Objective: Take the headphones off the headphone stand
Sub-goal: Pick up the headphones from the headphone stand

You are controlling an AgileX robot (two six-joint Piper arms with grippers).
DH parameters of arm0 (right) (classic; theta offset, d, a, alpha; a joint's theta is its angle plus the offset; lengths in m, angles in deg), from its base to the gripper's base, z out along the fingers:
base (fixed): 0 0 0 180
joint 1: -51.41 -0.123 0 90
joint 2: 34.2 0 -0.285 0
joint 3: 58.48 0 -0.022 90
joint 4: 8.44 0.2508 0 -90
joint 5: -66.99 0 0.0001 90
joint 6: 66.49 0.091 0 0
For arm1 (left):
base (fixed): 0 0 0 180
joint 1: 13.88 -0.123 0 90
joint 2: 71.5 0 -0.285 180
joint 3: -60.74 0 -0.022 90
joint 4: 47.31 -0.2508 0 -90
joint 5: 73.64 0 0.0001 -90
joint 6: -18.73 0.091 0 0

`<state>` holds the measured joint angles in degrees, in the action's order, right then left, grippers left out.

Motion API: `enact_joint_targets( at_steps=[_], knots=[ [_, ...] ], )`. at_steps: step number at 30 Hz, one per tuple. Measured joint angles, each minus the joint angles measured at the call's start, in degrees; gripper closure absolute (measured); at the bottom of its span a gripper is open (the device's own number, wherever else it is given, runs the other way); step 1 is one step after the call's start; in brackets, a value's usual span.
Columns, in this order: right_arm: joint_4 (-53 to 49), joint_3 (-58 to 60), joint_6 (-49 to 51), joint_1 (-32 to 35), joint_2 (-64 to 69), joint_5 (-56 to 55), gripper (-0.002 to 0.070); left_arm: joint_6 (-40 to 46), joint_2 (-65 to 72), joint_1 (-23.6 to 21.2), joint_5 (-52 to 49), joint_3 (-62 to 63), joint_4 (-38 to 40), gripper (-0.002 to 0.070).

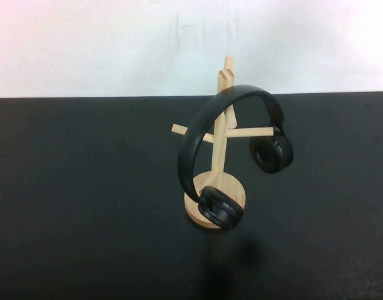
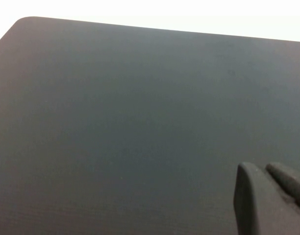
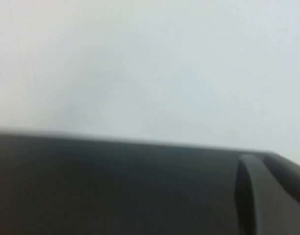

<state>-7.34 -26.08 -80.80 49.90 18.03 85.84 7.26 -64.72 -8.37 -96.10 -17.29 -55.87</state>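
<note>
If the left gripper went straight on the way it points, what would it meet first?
Probably only the bare matte black table top: nothing else shows ahead of the left gripper, though depth is unclear.

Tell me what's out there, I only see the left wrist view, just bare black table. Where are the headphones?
Observer: The headphones hang on the stand, mid-table in the high view.
Operator: Is either hand near them?
Observer: No. Neither arm shows in the high view; the right hand shows only in its own wrist view, at the table edge facing a pale wall.
Operator: How do the cups sit?
Observer: One cup hangs low over the stand's base, the other higher, at the tip of a peg. Your left hand is over bare table.
</note>
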Motion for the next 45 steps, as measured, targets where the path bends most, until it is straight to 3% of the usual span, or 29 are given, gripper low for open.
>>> enact_joint_targets(
  at_steps=[5,8,12,15,19,20,21,22,24,25,36,45],
  knots=[
    [11.4,0.0,-18.3,-6.6,7.2,-0.6,0.0684,0.0,0.0,0.0,0.0,-0.1,0.0,0.0673],
    [11.4,0.0,-26.2,-13.5,11.7,-3.1,0.0684,0.0,0.0,0.0,0.0,-0.1,0.0,0.0673],
    [11.5,0.0,-28.0,-22.2,15.9,-14.0,0.0682,0.0,0.0,0.0,0.0,-0.1,0.0,0.0673],
    [11.5,0.0,-28.0,-27.5,18.6,-23.6,0.0634,0.0,0.0,0.0,0.0,-0.1,0.0,0.0673],
    [11.5,0.0,-28.0,-32.0,22.5,-28.6,0.0444,0.0,0.0,0.0,0.0,-0.1,0.0,0.0673],
    [11.5,0.0,-28.0,-32.6,23.4,-28.6,0.0226,0.0,0.0,0.0,0.0,-0.1,0.0,0.0673],
    [11.5,0.0,-28.0,-33.1,24.1,-28.6,0.0335,0.0,0.0,0.0,0.0,-0.1,0.0,0.0673],
    [11.5,0.0,-28.0,-33.4,24.6,-28.6,0.0210,0.0,0.0,0.0,0.0,-0.1,0.0,0.0673],
    [11.5,0.0,-28.0,-33.8,25.7,-29.2,0.0249,0.0,0.0,0.0,0.0,-0.1,0.0,0.0673],
    [11.5,0.0,-28.0,-33.9,26.1,-29.9,0.0210,0.0,0.0,0.0,0.0,-0.1,0.0,0.0673],
    [12.5,-0.9,-28.0,-34.1,32.7,-42.8,0.0217,0.0,0.0,0.0,0.0,-0.1,0.0,0.0673],
    [14.6,-7.2,-28.0,-34.1,38.4,-41.9,0.0218,0.0,0.0,0.0,0.1,-0.1,0.0,0.0673]
  ],
)
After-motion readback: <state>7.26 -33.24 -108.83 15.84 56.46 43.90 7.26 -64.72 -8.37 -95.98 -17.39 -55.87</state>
